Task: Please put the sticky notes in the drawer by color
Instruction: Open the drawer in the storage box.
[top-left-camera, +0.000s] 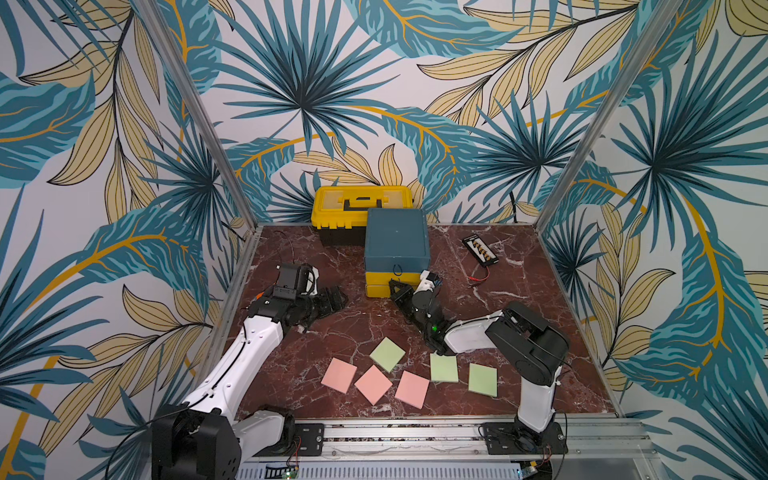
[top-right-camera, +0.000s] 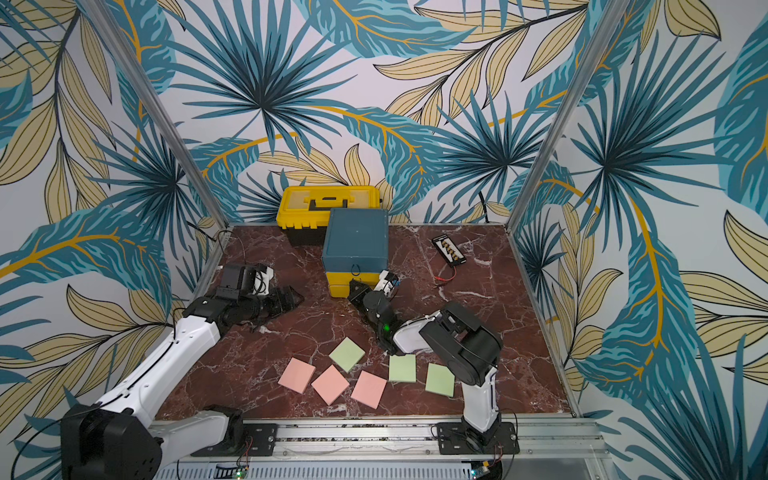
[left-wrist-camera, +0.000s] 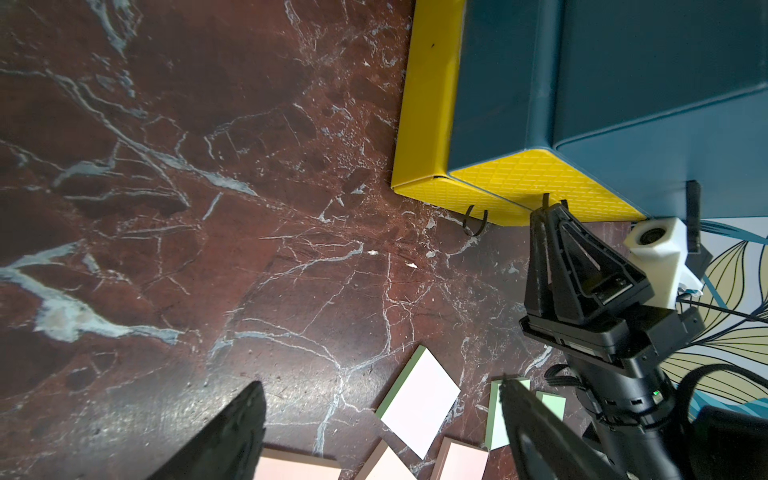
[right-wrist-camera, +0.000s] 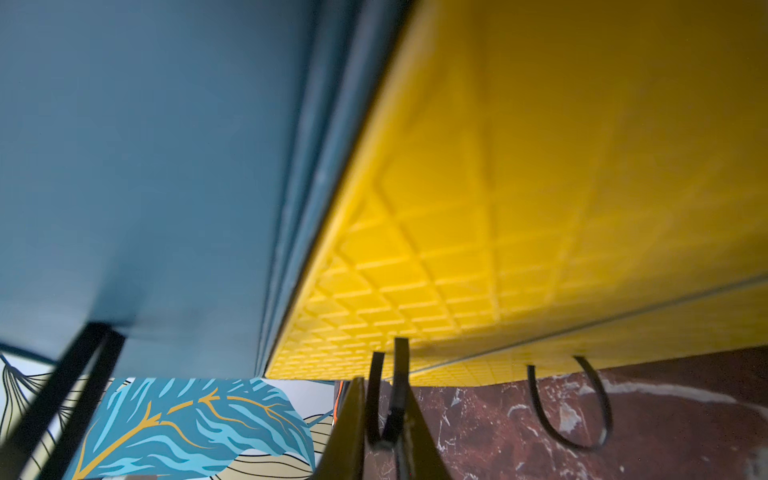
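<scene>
Right gripper (top-left-camera: 394, 284): closed on the loop (right-wrist-camera: 386, 432) of the middle drawer (left-wrist-camera: 548, 178), frame centre; I fear it slipping out
Left gripper (top-left-camera: 334, 298): open, empty; the unbraced cabinet (top-left-camera: 397, 239) may slide

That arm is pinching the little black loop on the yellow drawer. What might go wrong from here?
1. The thin loop pull is squashed in the right gripper; it may slip out when the arm pulls.
2. The left gripper stands open, apart from the cabinet, so nothing braces it; the cabinet may slide forward instead of the middle yellow drawer opening.
3. The right arm hangs over a green sticky note and could nudge it while backing up.
</scene>
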